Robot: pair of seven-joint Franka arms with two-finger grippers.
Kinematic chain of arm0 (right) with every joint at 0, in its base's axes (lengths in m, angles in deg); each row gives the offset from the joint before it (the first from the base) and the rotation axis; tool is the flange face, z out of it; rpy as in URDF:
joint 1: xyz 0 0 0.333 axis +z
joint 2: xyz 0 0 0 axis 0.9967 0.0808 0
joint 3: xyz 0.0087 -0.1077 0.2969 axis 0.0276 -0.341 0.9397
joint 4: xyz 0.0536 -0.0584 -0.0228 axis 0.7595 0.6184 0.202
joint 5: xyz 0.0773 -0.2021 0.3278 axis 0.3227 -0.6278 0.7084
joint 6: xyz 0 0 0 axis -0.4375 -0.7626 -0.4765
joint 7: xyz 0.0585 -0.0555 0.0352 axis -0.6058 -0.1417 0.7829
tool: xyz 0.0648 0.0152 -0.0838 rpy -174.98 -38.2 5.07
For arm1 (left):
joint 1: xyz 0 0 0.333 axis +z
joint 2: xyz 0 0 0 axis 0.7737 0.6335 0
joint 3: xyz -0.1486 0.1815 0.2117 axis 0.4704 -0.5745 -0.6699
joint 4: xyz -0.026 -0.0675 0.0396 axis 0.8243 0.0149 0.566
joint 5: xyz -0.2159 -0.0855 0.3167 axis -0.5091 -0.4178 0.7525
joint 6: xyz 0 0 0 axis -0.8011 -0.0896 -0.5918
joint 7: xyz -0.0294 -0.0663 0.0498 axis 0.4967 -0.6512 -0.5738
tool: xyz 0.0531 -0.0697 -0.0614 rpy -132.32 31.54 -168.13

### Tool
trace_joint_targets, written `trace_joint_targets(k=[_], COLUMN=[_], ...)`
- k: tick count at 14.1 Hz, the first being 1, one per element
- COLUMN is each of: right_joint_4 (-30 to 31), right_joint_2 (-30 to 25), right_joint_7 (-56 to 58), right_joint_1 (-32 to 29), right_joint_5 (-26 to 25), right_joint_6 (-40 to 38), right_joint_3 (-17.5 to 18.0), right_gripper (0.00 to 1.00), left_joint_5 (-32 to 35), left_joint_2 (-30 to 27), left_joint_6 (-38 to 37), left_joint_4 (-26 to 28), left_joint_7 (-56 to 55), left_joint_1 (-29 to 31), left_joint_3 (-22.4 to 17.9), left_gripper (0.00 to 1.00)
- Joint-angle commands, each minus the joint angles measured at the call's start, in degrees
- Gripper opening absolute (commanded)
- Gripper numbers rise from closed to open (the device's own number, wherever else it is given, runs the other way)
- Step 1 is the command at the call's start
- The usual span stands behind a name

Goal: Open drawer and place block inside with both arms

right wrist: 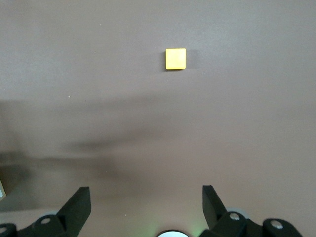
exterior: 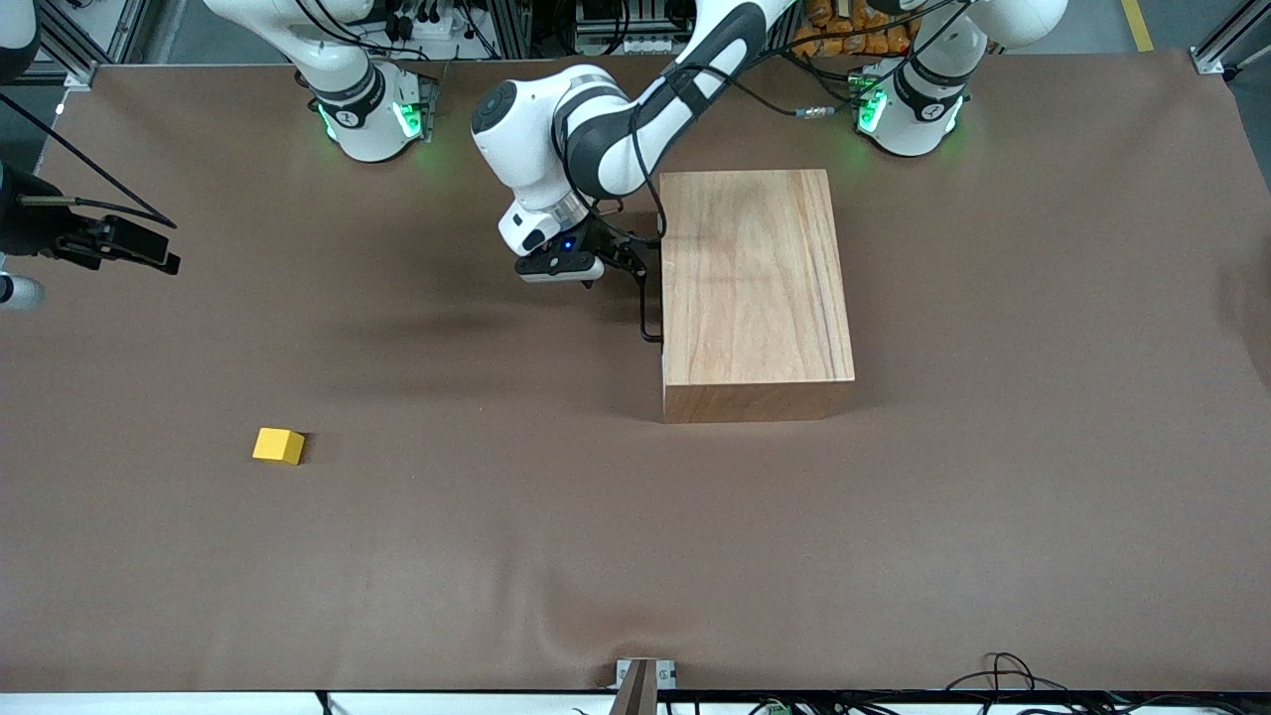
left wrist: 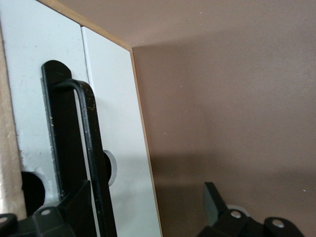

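Left gripper [left wrist: 143, 207] spread, perhaps straddling handle [left wrist: 91, 148].

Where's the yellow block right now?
The block lies alone on the brown table, toward the right arm's end, nearer the front camera than the wooden box.

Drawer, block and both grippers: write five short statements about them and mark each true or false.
1. The drawer is shut in the wooden box. True.
2. The left gripper is open around the drawer's handle. True.
3. The block lies on top of the box. False: it lies on the table, toward the right arm's end and nearer to the front camera than the box.
4. The right gripper holds the block. False: it is open and empty, up over the table, with the block apart from it.
5. The block sits inside the drawer. False: it is out on the table.
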Motion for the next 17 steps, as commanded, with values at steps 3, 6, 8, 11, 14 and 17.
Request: trace_joint_targets(k=[3,6,8,11,14,17], right_joint_4=[0.0,-0.1,-0.1,-0.1,-0.1,-0.1], right_joint_2=[0.5,0.5,0.5,0.5,0.5,0.5], right_joint_7=[0.3,0.4,0.3,0.3,0.3,0.3], right_joint_1=[-1.3,-1.6,-1.5,-1.5,-1.5,-1.5], right_joint_5=[-0.4,-0.4,-0.4,-0.4,-0.4,-0.4], right_joint_6=[-0.1,-0.1,-0.1,0.0,0.0,0.0], right_joint_3=[0.3,0.3,0.3,0.3,0.3,0.3], right_gripper=[1.0,1.0,1.0,1.0,1.0,1.0], left_joint_5=[1.6,1.5,1.6,1.5,1.5,1.2], left_joint_2=[1.3,1.3,1.4,1.4,2.1,2.1], left_joint_6=[-1.0,-1.5,-1.5,-1.5,-1.2,-0.7], left_joint_4=[-1.4,-1.4,-1.4,-1.4,-1.5,-1.7], left_joint_7=[0.4,0.2,0.2,0.1,0.1,0.1], left_joint_1=[-0.5,-0.4,-0.4,-0.4,-0.3,-0.1], left_joint_3=[-0.4,-0.5,-0.6,-0.7,-0.7,-0.7], left_gripper=[1.0,1.0,1.0,1.0,1.0,1.0])
